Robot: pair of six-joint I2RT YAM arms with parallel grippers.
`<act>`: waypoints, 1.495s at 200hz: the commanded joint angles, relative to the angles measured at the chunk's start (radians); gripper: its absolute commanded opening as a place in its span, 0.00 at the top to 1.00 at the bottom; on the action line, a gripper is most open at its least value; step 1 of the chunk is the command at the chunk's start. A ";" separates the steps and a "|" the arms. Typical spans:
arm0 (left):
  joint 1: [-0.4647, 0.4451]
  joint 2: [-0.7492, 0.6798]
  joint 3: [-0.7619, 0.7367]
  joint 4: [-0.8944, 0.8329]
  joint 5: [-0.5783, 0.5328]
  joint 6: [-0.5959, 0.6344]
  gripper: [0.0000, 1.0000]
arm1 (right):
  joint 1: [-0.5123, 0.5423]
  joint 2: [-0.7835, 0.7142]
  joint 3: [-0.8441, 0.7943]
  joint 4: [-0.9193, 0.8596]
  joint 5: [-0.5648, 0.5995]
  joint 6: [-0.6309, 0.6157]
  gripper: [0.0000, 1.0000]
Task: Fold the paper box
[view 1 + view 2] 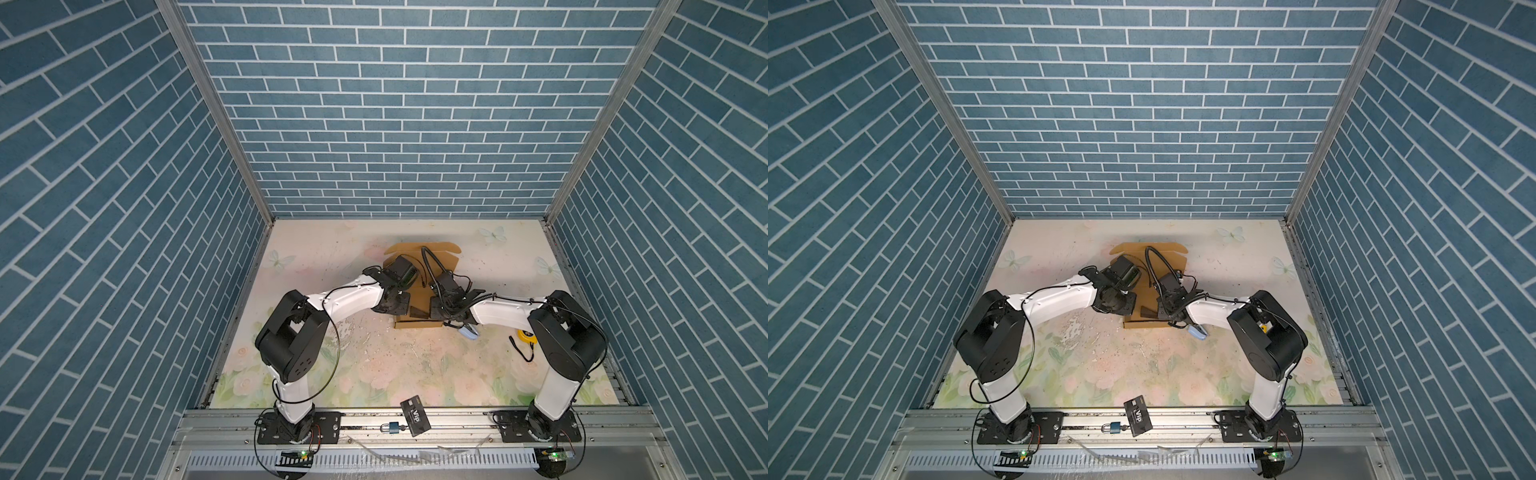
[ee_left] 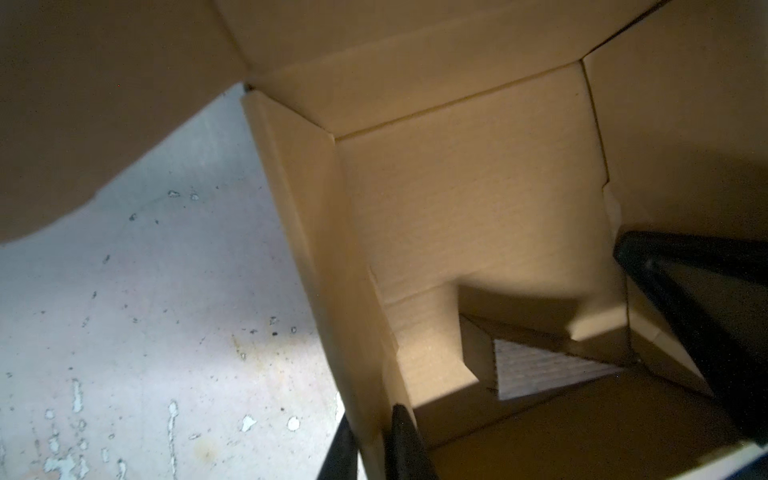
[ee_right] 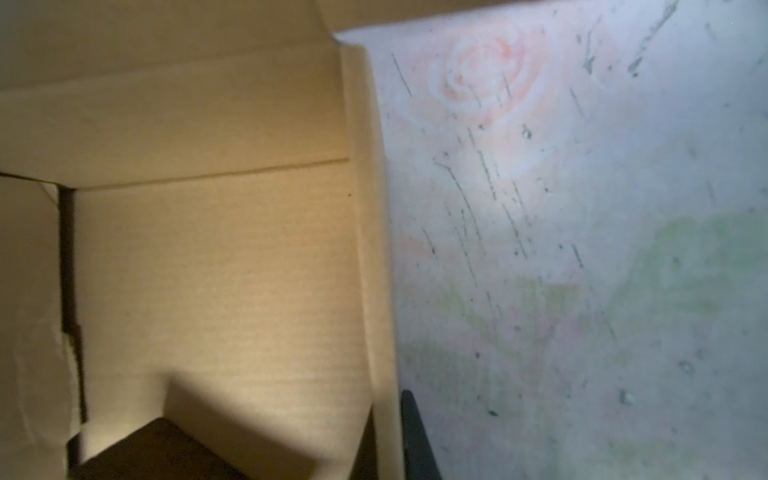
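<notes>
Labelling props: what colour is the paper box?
Tan-brown; the paper box shows best in left wrist view.

my gripper point(image 3: 390, 415) is clamped on the upright side wall of the box point(image 3: 216, 270), one black finger point(image 3: 415, 440) showing outside it, the other showing inside it. inside, a crease crosses the tan panel and a dark block point(image 3: 158, 451) lies in shadow at the frame's edge. beside the wall, the scuffed mat point(image 3: 582, 249) shows a pink rose point(image 3: 482, 70) and green patches.
</notes>
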 commanded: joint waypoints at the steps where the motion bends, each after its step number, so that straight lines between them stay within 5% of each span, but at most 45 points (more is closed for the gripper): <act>1: -0.012 0.022 0.021 -0.005 0.021 0.005 0.83 | 0.003 0.024 -0.001 0.003 0.025 -0.001 1.00; 27: -0.011 0.030 0.038 -0.016 0.006 0.012 0.83 | 0.004 -0.007 0.006 -0.034 0.012 0.003 1.00; 47: -0.011 0.030 0.041 -0.014 0.009 0.018 0.83 | 0.006 -0.073 -0.017 -0.021 -0.008 0.025 0.73; 71: -0.011 0.036 0.041 -0.015 -0.011 0.034 0.83 | 0.006 -0.165 -0.055 -0.013 -0.026 0.019 0.61; 145: -0.011 0.063 0.064 -0.015 -0.066 0.090 0.80 | 0.006 -0.329 -0.179 0.048 -0.049 0.063 0.61; 213: -0.002 0.131 0.145 -0.048 -0.032 0.134 0.62 | 0.015 -0.213 -0.185 0.127 -0.103 0.096 0.71; 299: 0.027 0.214 0.210 -0.083 -0.050 0.148 0.68 | 0.027 -0.199 -0.164 0.136 -0.113 0.099 0.73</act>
